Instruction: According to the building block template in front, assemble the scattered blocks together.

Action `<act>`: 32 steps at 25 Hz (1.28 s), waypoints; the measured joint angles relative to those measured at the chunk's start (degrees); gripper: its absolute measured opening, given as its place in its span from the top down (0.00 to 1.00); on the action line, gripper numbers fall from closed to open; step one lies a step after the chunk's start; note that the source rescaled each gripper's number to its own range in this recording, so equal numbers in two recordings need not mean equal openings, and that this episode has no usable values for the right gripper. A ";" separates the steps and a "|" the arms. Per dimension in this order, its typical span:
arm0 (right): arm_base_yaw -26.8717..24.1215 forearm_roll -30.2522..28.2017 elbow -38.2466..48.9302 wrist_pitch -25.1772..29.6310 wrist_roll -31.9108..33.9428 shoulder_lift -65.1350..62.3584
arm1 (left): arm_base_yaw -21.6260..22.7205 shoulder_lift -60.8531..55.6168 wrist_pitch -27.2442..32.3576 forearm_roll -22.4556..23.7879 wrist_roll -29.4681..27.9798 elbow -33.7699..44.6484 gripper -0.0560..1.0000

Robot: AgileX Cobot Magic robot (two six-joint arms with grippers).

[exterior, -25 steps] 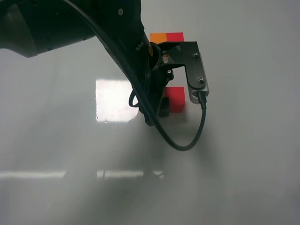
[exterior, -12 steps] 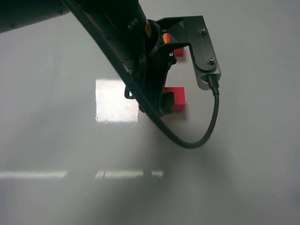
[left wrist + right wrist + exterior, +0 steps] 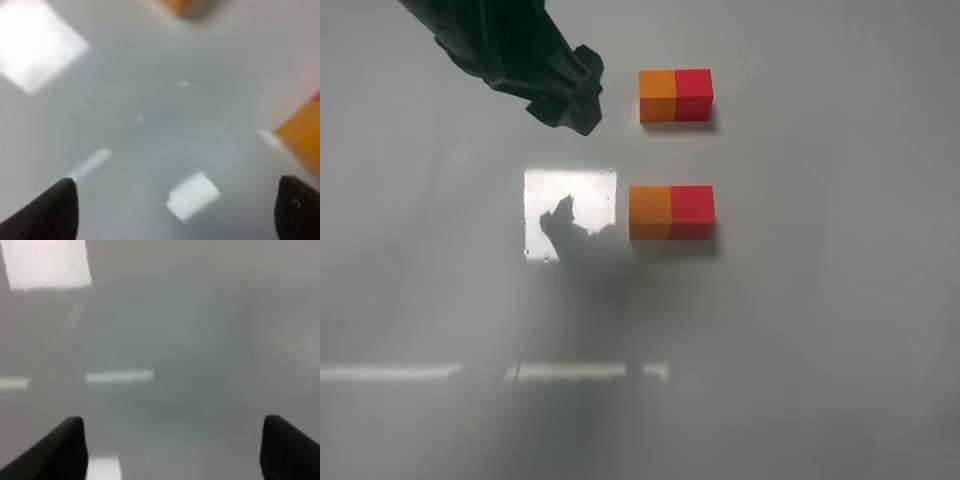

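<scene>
Honestly there's nothing to read anywhere here. No lettering, numbers or logos on the two-cube bar (image 3: 676, 95), on the orange cube (image 3: 650, 212) or the red cube (image 3: 693, 211), and none on my own arm (image 3: 510, 50) or the table (image 3: 820, 350).

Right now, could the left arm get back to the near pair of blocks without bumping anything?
Probably yes. The left hand is open and raised off to the side, and nothing stands between it and the near pair on the table.
</scene>
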 joint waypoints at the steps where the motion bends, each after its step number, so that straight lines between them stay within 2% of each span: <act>1: 0.00 0.00 0.00 0.00 0.00 0.00 | 2.65 -0.94 0.66 0.07 -1.78 0.06 0.21; 3: 0.00 0.00 0.00 0.00 0.00 0.00 | 7.94 -3.66 1.08 -1.64 -4.70 1.34 0.21; 7: 0.00 0.00 0.00 0.00 0.00 0.00 | 18.45 -10.82 1.49 -6.05 -6.05 7.51 0.23; 12: 0.00 0.00 0.00 0.00 0.00 0.00 | 30.68 -21.40 1.67 -9.27 -6.62 21.81 0.24; 15: 0.00 0.00 0.00 0.00 0.00 0.00 | 34.87 -30.46 1.38 -10.08 -7.14 32.22 0.26; 24: 0.00 0.00 0.00 0.00 0.00 0.00 | 36.31 -65.43 -0.24 -10.87 -8.95 66.56 0.28; 28: 0.00 0.00 0.00 0.00 0.00 0.00 | 36.37 -81.96 1.81 -11.73 -8.95 74.45 0.28; 32: 0.00 0.00 0.00 0.00 0.08 0.00 | 36.37 -90.98 2.36 -15.33 -7.92 75.59 0.28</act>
